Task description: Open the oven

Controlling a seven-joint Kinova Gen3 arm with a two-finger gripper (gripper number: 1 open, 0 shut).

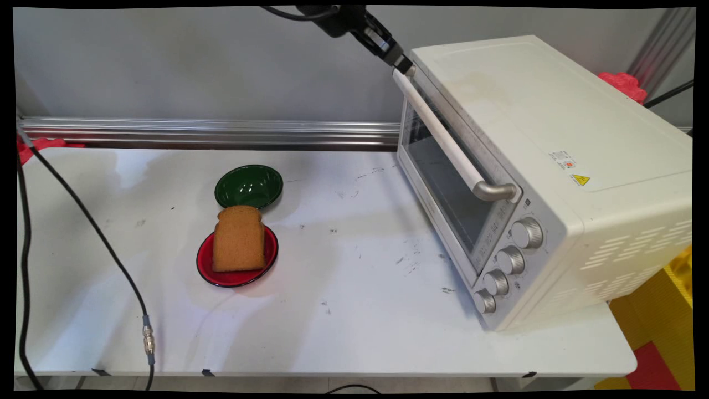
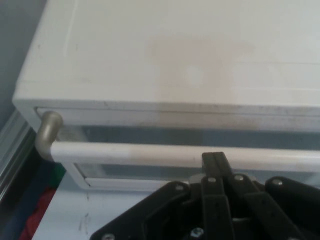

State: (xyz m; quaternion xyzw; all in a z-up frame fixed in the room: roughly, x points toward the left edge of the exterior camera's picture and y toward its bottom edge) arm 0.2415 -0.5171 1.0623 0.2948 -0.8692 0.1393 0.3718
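Tabletop (image 1: 343,332), white and scuffed with small dark marks, carries everything, and the toaster oven serves as the landmark. Toaster oven (image 1: 554,166), cream-coloured, sits on the right part of the tabletop, turned so its glass door (image 1: 443,183) faces left toward the open surface. Its door looks closed, with a long pale handle (image 1: 443,138) running across the top of the door on metal end brackets. Four silver knobs (image 1: 509,260) line the panel at the oven's near end.

To the left of the oven, well apart from it, a slice of brown bread (image 1: 239,239) lies on a red plate (image 1: 206,260). A green plate (image 1: 249,186) sits just behind the red one, farther from the near edge, its rim touching or nearly touching the bread's top.

At the oven's far upper corner, the black claw (image 1: 403,62) reaches in from above and meets the far end of the handle. In the hand view, the claw (image 2: 214,161) has its two fingers (image 2: 208,162) pressed together, their tips against the handle bar (image 2: 150,152), with nothing between them. A black cable (image 1: 83,221) trails across the tabletop's left side, far from the oven.
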